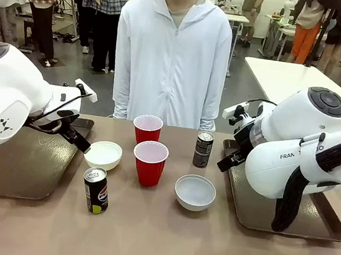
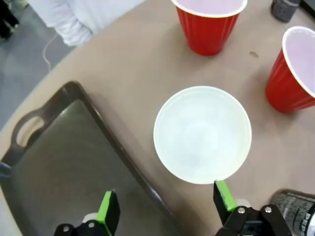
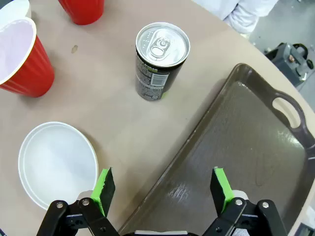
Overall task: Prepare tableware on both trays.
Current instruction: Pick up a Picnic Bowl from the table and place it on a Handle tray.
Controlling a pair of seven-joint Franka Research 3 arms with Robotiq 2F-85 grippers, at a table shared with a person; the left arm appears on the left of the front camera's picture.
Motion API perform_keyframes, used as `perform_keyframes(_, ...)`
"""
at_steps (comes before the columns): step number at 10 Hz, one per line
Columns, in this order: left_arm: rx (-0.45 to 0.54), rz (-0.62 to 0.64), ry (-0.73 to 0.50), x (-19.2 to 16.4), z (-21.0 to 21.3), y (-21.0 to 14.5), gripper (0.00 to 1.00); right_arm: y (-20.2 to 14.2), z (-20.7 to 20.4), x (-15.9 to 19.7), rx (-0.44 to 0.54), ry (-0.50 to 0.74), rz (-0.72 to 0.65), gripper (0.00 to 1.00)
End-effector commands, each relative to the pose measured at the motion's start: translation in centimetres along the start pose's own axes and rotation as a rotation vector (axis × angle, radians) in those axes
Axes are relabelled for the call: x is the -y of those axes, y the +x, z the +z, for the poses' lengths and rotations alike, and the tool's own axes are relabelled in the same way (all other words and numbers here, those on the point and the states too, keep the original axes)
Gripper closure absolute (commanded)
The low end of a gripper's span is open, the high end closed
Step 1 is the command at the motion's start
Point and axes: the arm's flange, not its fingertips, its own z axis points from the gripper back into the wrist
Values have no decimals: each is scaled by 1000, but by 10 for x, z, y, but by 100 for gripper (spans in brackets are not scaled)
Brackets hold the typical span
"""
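Note:
Between the two dark brown trays stand two red cups (image 1: 147,129) (image 1: 149,162), two white bowls (image 1: 103,154) (image 1: 195,192) and two dark cans (image 1: 95,190) (image 1: 203,149). My left gripper (image 2: 166,209) hangs open over the inner rim of the left tray (image 2: 59,157), with one green pad at the near edge of a bowl (image 2: 202,133). My right gripper (image 3: 162,189) is open above the rim of the right tray (image 3: 246,147), between a bowl (image 3: 56,164) and the tray, with a can (image 3: 160,61) ahead of it. Both trays (image 1: 21,164) (image 1: 310,215) hold nothing.
A person in a white hooded jacket (image 1: 173,52) stands at the far side of the table, hands down. My right arm's bulky white links (image 1: 293,150) hang over the right tray. Bare tabletop (image 1: 156,239) lies along the near edge.

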Motion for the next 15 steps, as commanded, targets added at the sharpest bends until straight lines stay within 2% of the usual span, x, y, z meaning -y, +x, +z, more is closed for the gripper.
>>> perform_keyframes(1,0,0,0,0,0,0,0,0,0,0,0,0,0,0)
perform_keyframes(13,0,0,0,0,0,0,0,0,0,0,0,0,1,0)
perform_keyframes(14,58,-44,-7,7,26,-6,0,0,10,-6,-7,11,-29,0)
perform_keyframes(15,22,-66,-4,14,60,-16,0,-4,37,-16,-68,27,-61,0)
